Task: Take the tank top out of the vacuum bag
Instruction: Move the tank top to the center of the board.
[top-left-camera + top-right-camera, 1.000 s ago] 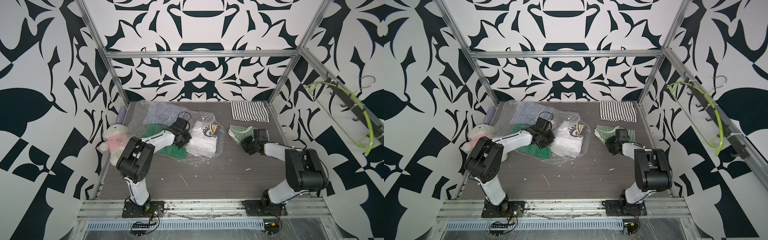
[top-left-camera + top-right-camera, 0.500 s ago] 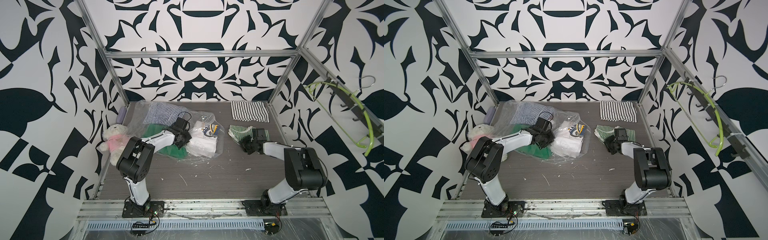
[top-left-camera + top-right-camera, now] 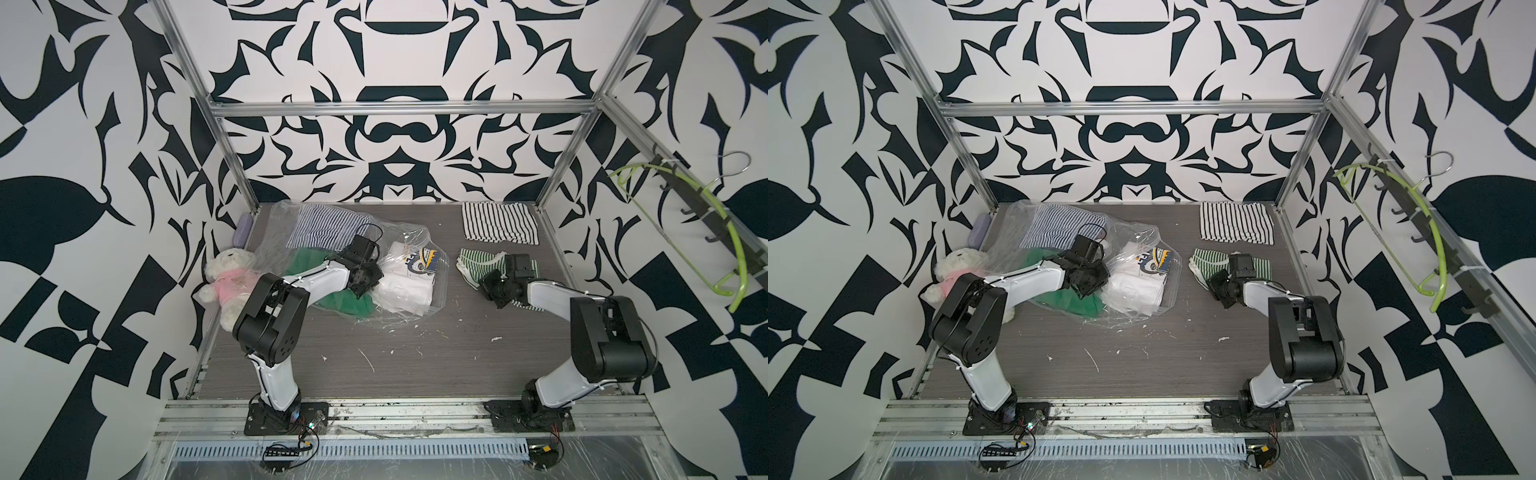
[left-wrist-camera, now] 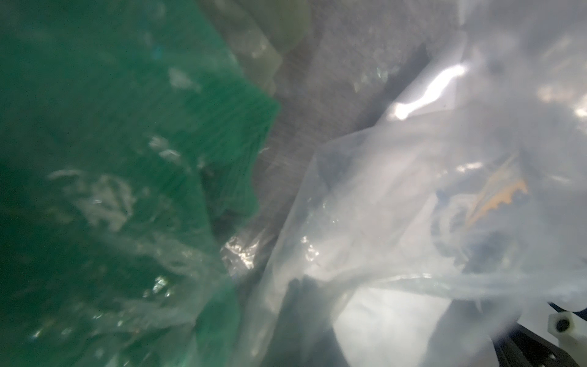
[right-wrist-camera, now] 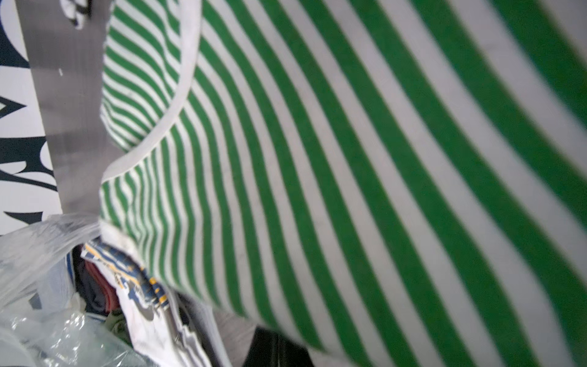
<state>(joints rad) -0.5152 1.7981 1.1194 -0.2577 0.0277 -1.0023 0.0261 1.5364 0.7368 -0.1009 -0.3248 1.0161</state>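
The vacuum bag (image 3: 279, 224) (image 3: 1144, 239) lies crumpled at the back left, holding folded clothes. The tank top (image 3: 471, 259) (image 3: 1202, 257), green-and-white striped with white binding, lies outside the bag on the table to its right. My right gripper (image 3: 491, 291) (image 3: 1220, 291) sits low at its front edge. In the right wrist view the tank top (image 5: 349, 159) fills the frame, and its edge runs over the shut right gripper (image 5: 279, 352), hiding the tips. My left gripper (image 3: 363, 292) (image 3: 1089, 290) (image 4: 301, 317) is shut on the bag's film between a green and a white garment.
Inside the bag are a blue-striped top (image 3: 324, 224), a green garment (image 3: 349, 301) and a white printed shirt (image 3: 411, 270). A black-and-white striped cloth (image 3: 498, 222) lies at the back right. A teddy bear (image 3: 226, 274) and a purple case (image 3: 242, 230) sit at the left wall. A green hanger (image 3: 735, 249) hangs on the right wall.
My right gripper has closed at the tank top's front edge and shifted slightly. The left arm and the bag have not moved.
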